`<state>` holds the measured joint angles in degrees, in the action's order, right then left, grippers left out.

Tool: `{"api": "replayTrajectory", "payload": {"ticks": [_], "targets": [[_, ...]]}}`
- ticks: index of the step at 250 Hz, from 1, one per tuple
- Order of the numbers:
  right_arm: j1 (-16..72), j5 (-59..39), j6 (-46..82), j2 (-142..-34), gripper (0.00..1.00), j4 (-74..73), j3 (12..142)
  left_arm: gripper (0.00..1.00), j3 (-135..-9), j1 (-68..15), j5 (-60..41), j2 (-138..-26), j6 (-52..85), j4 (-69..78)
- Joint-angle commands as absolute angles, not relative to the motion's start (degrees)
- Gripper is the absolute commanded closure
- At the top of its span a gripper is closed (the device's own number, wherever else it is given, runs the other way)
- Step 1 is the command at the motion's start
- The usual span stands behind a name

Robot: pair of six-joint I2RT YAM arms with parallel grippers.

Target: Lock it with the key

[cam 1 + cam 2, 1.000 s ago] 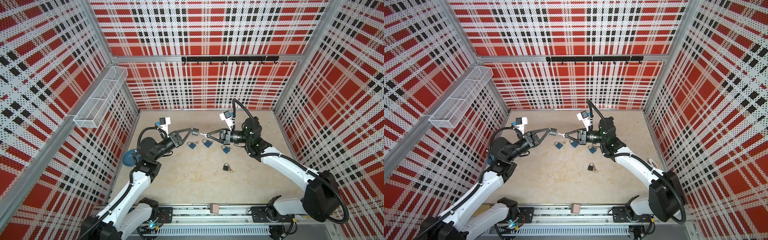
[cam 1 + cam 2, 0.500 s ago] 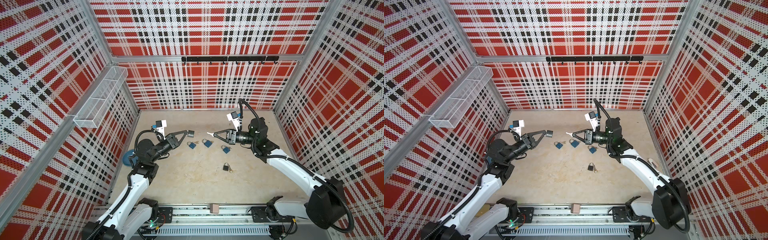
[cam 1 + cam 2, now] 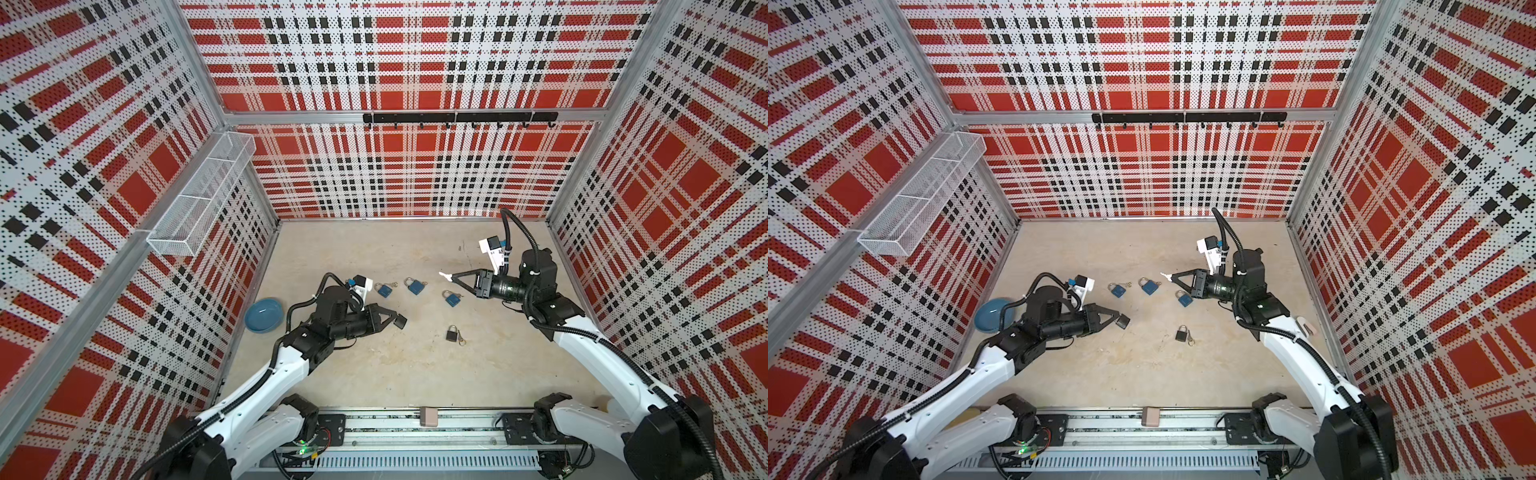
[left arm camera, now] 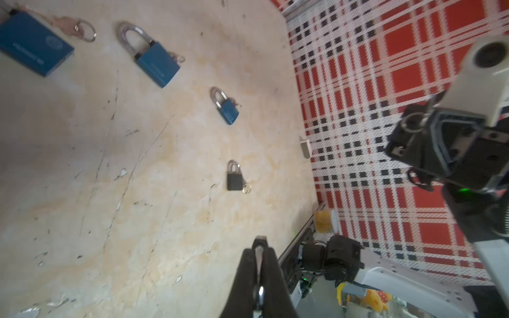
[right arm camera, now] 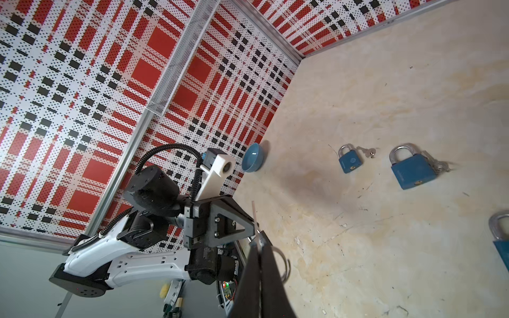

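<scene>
Both jaws, gripping black padlock [image 3: 400,321] and key [image 3: 444,275], hover mid-floor (walls [image 3: 415,174] well apart).

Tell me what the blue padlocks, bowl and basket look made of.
Blue padlocks: matte blue bodies, likely painted or coated metal; shackles shiny and silver, probably bare steel. Bowl: smooth glossy blue with a highlight; ceramic or plastic, cannot tell. Basket: white see-through wire mesh, probably coated metal.

We see our fingers [image 5: 271,283] pressed together on a thin key [image 5: 253,217], which sticks out past their tips; its ring [image 5: 285,265] hangs just beside them. Close behind the tips is the left arm [image 5: 154,191]. Further ahead on the bench [image 5: 358,247] lie a blue bowl [image 5: 253,158], a small blue padlock [image 5: 350,162] and a large blue padlock [image 5: 413,171].
</scene>
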<state>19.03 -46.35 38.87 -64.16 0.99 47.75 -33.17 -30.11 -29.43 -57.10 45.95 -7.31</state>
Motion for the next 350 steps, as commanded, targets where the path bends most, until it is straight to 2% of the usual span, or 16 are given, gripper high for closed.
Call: {"api": "replayTrajectory", "payload": {"ticks": [1,52,146,269,289,317,350], "targets": [[19.0,-45.5,37.0,-62.6,1.0,1.3,47.2,1.0,-33.3,-33.4,-26.4,-59.6,43.0,-8.6],[19.0,-45.7,37.1,-63.4,1.0,0.9,46.8,1.0,-34.4,-38.2,-23.5,-68.1,41.3,-6.7],[19.3,-44.2,36.5,-62.1,1.0,2.6,44.0,1.0,-39.0,-41.5,-21.4,-82.0,38.2,-3.7],[23.5,-39.0,33.4,-62.6,1.0,7.0,44.1,1.0,-42.6,-42.6,-18.9,-89.4,36.2,-3.5],[24.5,-37.4,33.0,-62.6,1.0,7.6,44.0,0.82,-42.6,-42.6,-17.9,-89.8,36.3,-3.6],[25.9,-35.2,33.3,-62.4,1.0,7.6,43.1,0.72,-42.1,-42.5,-15.5,-88.7,36.7,-3.4],[27.5,-31.5,33.2,-61.7,1.0,8.6,42.4,0.66,-41.2,-42.2,-13.1,-86.0,37.0,-3.4]]}}
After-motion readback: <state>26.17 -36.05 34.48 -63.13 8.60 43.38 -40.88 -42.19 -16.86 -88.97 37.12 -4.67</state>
